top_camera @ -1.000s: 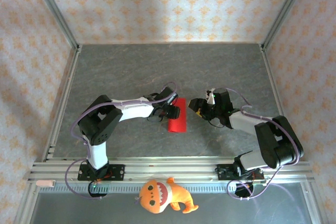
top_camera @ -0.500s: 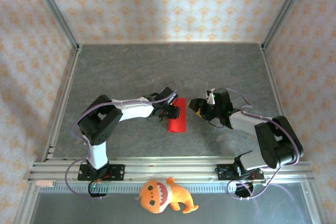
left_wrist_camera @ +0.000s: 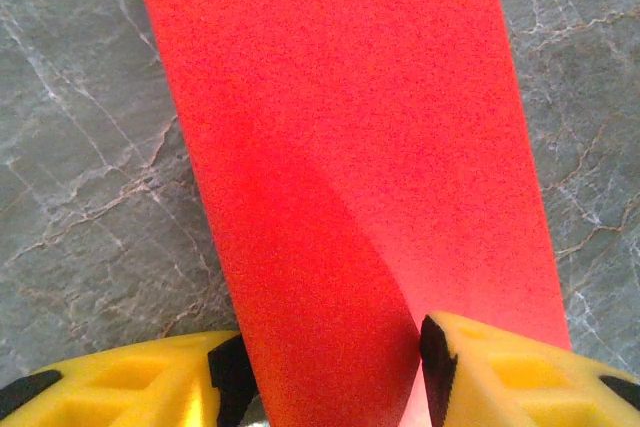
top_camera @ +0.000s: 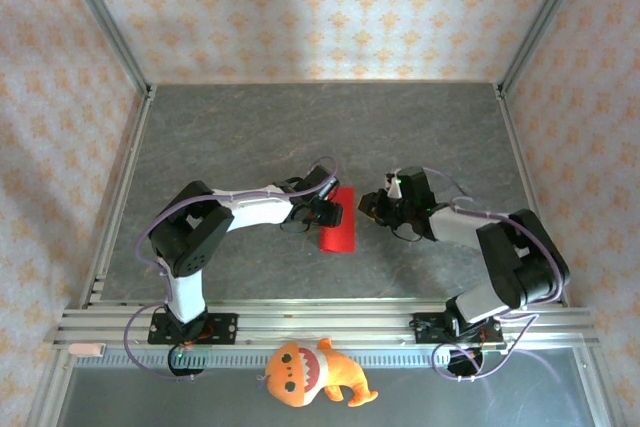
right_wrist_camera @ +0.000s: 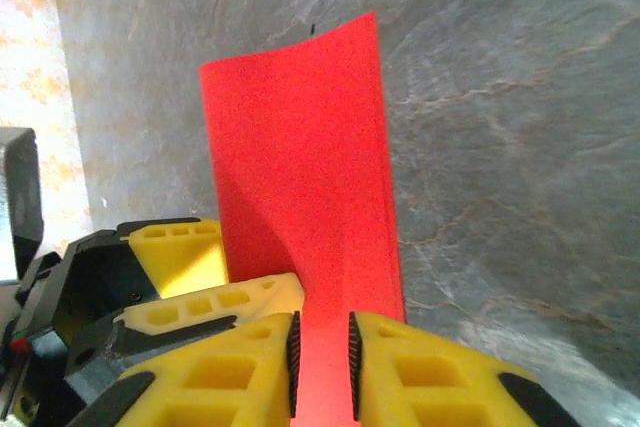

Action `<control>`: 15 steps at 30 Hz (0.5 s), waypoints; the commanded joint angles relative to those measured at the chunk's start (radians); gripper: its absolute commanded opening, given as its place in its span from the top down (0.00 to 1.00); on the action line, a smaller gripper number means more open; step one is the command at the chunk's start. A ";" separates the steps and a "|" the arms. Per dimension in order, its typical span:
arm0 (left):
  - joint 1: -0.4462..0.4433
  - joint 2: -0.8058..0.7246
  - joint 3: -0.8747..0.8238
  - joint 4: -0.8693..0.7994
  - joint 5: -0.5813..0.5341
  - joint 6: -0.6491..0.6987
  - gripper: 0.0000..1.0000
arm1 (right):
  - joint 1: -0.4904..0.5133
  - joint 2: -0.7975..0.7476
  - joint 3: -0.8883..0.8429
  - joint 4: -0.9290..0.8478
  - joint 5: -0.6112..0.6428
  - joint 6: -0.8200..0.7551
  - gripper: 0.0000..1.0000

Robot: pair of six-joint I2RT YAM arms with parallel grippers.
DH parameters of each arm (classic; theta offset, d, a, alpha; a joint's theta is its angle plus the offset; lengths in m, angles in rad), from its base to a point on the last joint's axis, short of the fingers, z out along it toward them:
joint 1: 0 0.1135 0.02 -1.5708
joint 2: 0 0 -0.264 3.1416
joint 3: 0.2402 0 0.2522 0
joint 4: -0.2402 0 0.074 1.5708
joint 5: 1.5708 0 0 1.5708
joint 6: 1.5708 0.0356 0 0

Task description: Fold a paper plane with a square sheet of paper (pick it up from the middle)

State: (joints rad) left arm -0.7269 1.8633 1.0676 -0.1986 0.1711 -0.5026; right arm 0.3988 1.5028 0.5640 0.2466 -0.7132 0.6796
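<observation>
Thin red paper sheet (top_camera: 337, 235): floppy, I don't pinch its fold yet
Left end effector (left_wrist_camera: 325, 357): part open around it
Right end effector (right_wrist_camera: 320, 332): empty, closing beside it

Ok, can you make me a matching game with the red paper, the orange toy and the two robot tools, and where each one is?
1. red paper
2. orange toy
3. left tool
4. right tool

A. at the paper's right edge
B. middle of the grey table
C. at the paper's left edge
D. by the near rail

Pairs: 1-B, 2-D, 3-C, 4-A
</observation>
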 commanded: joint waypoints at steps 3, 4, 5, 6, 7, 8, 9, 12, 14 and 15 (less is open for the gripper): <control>0.032 0.116 -0.036 -0.010 -0.130 0.029 0.44 | 0.062 0.077 0.074 -0.030 0.053 -0.008 0.91; 0.032 0.117 -0.037 -0.008 -0.129 0.027 0.44 | 0.072 0.090 0.084 -0.033 0.059 -0.008 0.92; 0.033 0.117 -0.037 -0.008 -0.128 0.028 0.44 | 0.079 0.103 0.093 -0.039 0.068 -0.009 0.95; 0.032 0.116 -0.039 -0.006 -0.128 0.026 0.44 | 0.083 0.114 0.100 -0.046 0.072 -0.009 0.97; 0.033 0.115 -0.041 -0.005 -0.128 0.025 0.44 | 0.085 0.125 0.107 -0.052 0.075 -0.011 0.99; 0.033 0.117 -0.041 -0.004 -0.129 0.024 0.44 | 0.087 0.131 0.110 -0.055 0.077 -0.010 0.99; 0.034 0.117 -0.042 -0.004 -0.126 0.024 0.44 | 0.090 0.135 0.113 -0.055 0.077 -0.011 1.00; 0.033 0.118 -0.045 0.001 -0.125 0.022 0.44 | 0.095 0.147 0.116 -0.052 0.066 -0.013 1.00; 0.032 0.120 -0.046 0.001 -0.127 0.022 0.44 | 0.098 0.155 0.117 -0.051 0.053 -0.015 1.00; 0.032 0.120 -0.047 0.002 -0.128 0.021 0.44 | 0.101 0.160 0.119 -0.051 0.045 -0.017 1.00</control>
State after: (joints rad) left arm -0.7269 1.8633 1.0672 -0.1982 0.1707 -0.5026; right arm 0.4885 1.6482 0.6567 0.2123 -0.6697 0.6788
